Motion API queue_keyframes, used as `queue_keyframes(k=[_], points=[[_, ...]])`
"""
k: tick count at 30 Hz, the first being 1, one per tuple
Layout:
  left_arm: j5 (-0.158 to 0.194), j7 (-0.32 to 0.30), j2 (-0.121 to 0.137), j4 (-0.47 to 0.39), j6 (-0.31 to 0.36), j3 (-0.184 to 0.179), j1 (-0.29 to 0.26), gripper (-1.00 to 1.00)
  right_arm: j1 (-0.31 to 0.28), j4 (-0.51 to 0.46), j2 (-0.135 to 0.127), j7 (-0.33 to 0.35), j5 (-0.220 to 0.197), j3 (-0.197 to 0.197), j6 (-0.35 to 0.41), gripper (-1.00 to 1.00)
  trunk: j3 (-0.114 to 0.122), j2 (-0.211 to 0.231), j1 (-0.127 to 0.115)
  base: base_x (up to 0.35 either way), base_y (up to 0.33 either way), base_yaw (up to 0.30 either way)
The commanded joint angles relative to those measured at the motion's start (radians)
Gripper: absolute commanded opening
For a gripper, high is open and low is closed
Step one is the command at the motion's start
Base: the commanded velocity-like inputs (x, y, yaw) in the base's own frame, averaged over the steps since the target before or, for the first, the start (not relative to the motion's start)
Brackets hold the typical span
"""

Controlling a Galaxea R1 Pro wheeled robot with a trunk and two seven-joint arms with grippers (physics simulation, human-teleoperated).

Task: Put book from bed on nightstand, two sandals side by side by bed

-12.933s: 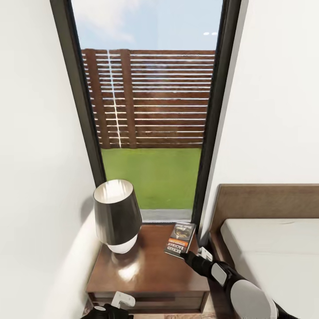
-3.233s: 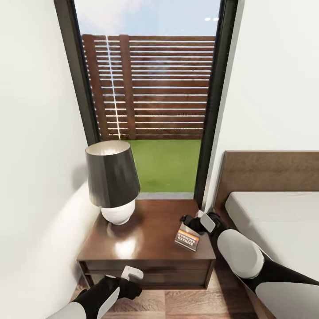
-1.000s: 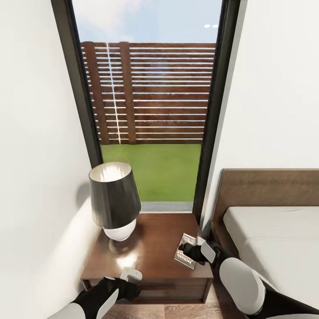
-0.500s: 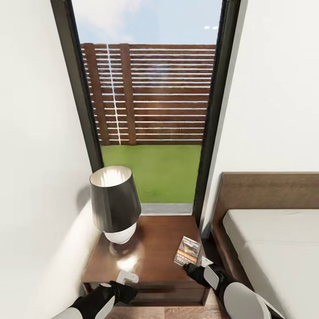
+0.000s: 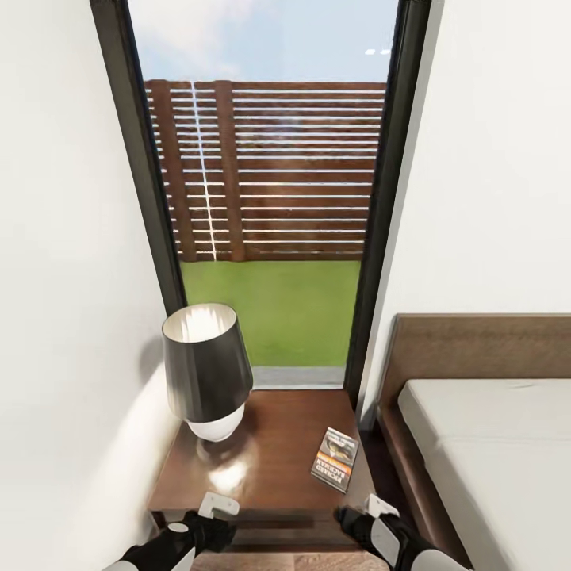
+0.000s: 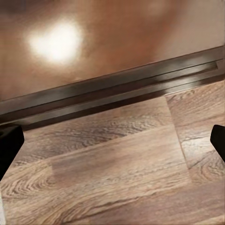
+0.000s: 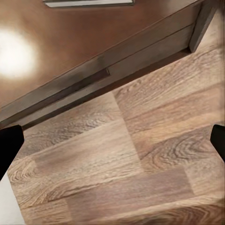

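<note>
The book [image 5: 335, 460] lies flat on the right part of the nightstand [image 5: 262, 476], its dark cover with the orange band facing up. Nothing is holding it. My right gripper [image 5: 358, 519] hangs open in front of the nightstand's front edge, just below the book and apart from it. The right wrist view shows this gripper [image 7: 112, 140] spread wide over the wood floor [image 7: 140, 164]. My left gripper [image 5: 212, 517] is open as well, by the front left of the nightstand, over its drawer front [image 6: 117, 89]. The bed [image 5: 492, 460] stands to the right. The sandals are out of view.
A dark-shaded lamp [image 5: 205, 373] with a white base stands at the back left of the nightstand. A tall dark-framed window [image 5: 270, 198] is behind it, a white wall [image 5: 55, 317] is close on the left, and the brown headboard [image 5: 476, 349] is on the right.
My right gripper has let go of the book and drawn back off the nightstand toward its front edge. The book stays lying on the top. The head view has shifted slightly.
</note>
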Motion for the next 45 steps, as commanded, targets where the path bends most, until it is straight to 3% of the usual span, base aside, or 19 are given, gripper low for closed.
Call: queue_keyframes(k=[1, 12, 27, 36, 45], points=[[0.010, -0.002, 0.000, 0.000, 0.001, -0.006, 0.000, 1.00, 0.006, -0.003, 0.001, 0.003, 0.010, -0.008, -0.003, 1.00, 0.002, 0.007, -0.004, 0.000, 0.000, 0.000], [0.011, -0.001, 0.001, 0.002, -0.006, -0.006, 0.000, 1.00, 0.080, -0.002, -0.009, -0.001, 0.011, -0.008, -0.087, 1.00, 0.037, 0.084, -0.046, 0.000, 0.000, 0.000], [0.010, -0.002, 0.001, 0.005, -0.041, -0.006, 0.000, 1.00, 0.131, -0.004, -0.012, -0.003, 0.009, -0.010, -0.097, 1.00, 0.084, 0.189, -0.104, 0.000, 0.000, 0.000], [0.010, -0.001, 0.001, 0.005, -0.043, -0.007, 0.000, 1.00, 0.147, -0.008, -0.044, -0.003, -0.001, -0.016, -0.099, 1.00, 0.112, 0.252, -0.138, 0.000, 0.000, 0.000], [0.010, 0.000, -0.001, 0.005, -0.043, -0.007, 0.000, 1.00, 0.148, -0.003, -0.049, -0.003, -0.003, -0.016, -0.099, 1.00, 0.140, 0.315, -0.173, 0.000, 0.000, 0.000]])
